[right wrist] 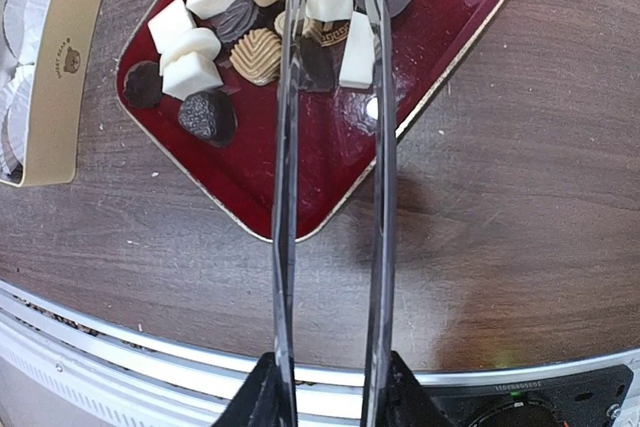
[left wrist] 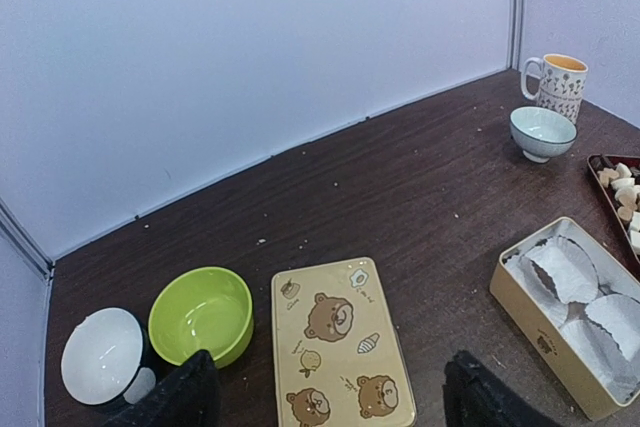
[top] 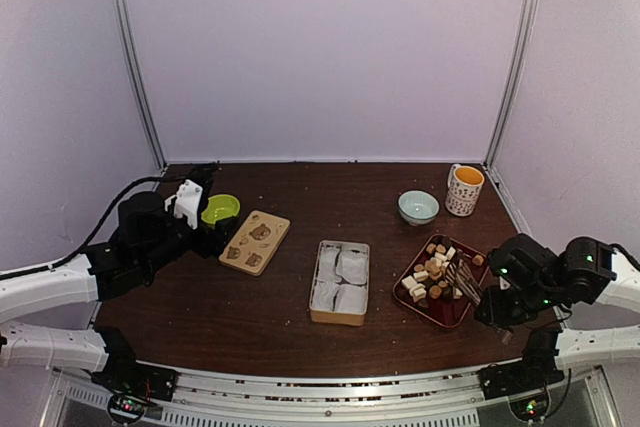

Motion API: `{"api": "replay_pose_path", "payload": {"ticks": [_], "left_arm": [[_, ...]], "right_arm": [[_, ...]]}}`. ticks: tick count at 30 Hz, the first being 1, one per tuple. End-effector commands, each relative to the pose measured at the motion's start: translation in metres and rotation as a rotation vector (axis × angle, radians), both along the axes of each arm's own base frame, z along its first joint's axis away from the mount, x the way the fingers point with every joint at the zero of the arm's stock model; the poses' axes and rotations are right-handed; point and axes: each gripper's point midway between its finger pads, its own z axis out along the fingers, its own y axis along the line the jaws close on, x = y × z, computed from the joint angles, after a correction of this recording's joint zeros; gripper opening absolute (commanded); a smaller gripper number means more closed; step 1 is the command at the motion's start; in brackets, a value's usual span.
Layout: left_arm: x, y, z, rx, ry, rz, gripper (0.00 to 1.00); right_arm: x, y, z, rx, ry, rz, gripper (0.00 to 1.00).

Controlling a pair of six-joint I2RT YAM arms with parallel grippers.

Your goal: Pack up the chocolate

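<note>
The chocolate (right wrist: 190, 75) is a heap of small pieces: white cubes, tan ridged rounds and dark brown lumps. It lies on a glossy red tray (right wrist: 330, 162) at the right of the table (top: 300, 187), beside the tan box (top: 339, 318) lined with white paper liners (left wrist: 560, 267). The right gripper (right wrist: 328, 392) clenches a pair of metal tongs (right wrist: 284, 147), whose tips straddle a white piece, perhaps pinching it. The left gripper (left wrist: 325, 395) hangs with its jaws wide apart, holding nothing, above the bear-printed lid (left wrist: 335, 342). A mark on the box wall is too small to read.
</note>
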Motion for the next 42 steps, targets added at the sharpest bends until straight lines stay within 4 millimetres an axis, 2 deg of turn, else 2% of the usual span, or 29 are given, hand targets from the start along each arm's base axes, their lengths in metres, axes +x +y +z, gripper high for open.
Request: {"api": "replay_pose_path", "payload": {"ticks": [1, 8, 14, 24, 34, 42], "left_arm": [[0.003, -0.002, 0.015, -0.038, -0.033, 0.001, 0.79], [0.003, -0.002, 0.015, -0.035, -0.032, 0.004, 0.79], [0.003, -0.001, 0.015, -0.035, -0.032, 0.005, 0.79], [0.004, -0.002, 0.014, -0.033, -0.029, 0.005, 0.78], [0.003, 0.0, 0.014, -0.034, -0.033, 0.008, 0.79], [0.003, 0.0, 0.015, -0.035, -0.035, 0.009, 0.79]], "right_arm": [[-0.002, -0.004, -0.002, -0.018, 0.007, -0.004, 0.28], [0.001, 0.002, 0.002, 0.002, -0.004, 0.004, 0.2], [0.008, 0.001, 0.021, 0.021, -0.058, -0.009, 0.15], [0.017, 0.007, 0.047, 0.054, -0.119, 0.001, 0.13], [0.025, 0.057, 0.079, 0.218, -0.147, 0.147, 0.09], [0.036, 0.113, 0.093, 0.324, -0.141, 0.283, 0.09]]}}
